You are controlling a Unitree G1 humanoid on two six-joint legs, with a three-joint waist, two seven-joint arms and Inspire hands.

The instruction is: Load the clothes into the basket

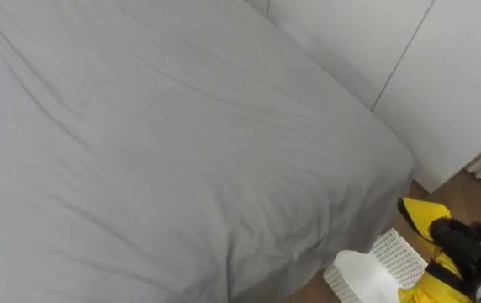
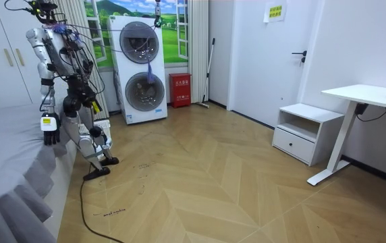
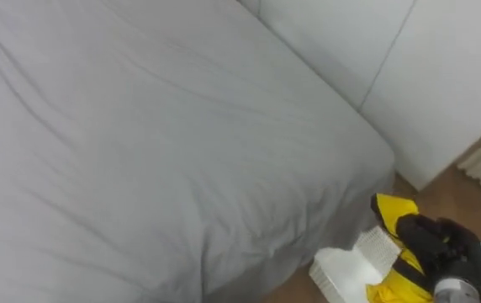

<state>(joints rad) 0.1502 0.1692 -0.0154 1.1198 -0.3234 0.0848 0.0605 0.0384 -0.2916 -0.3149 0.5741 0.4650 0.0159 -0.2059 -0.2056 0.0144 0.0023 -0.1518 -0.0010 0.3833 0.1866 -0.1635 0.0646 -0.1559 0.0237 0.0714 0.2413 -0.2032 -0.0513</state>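
A yellow garment [image 1: 420, 218] hangs at the bed's foot corner, with my right hand [image 1: 474, 247] shut on it. Just below it stands a white lattice basket [image 1: 394, 254] on the wood floor, and part of the yellow cloth [image 3: 385, 294] dips at its rim. In the room view I stand beside the bed, with the basket [image 2: 102, 128] by my legs and the yellow garment [image 2: 96, 106] at hip height. My left hand [image 2: 48, 130] hangs down over the bed's edge, away from the garment.
The grey bed [image 1: 165, 143] spreads across the left, and a white wardrobe [image 1: 451, 76] stands behind its corner. A stacked washer and dryer [image 2: 142, 67], a red box [image 2: 179, 90], a white nightstand [image 2: 304, 131] and a desk [image 2: 362, 101] stand farther off across open wood floor.
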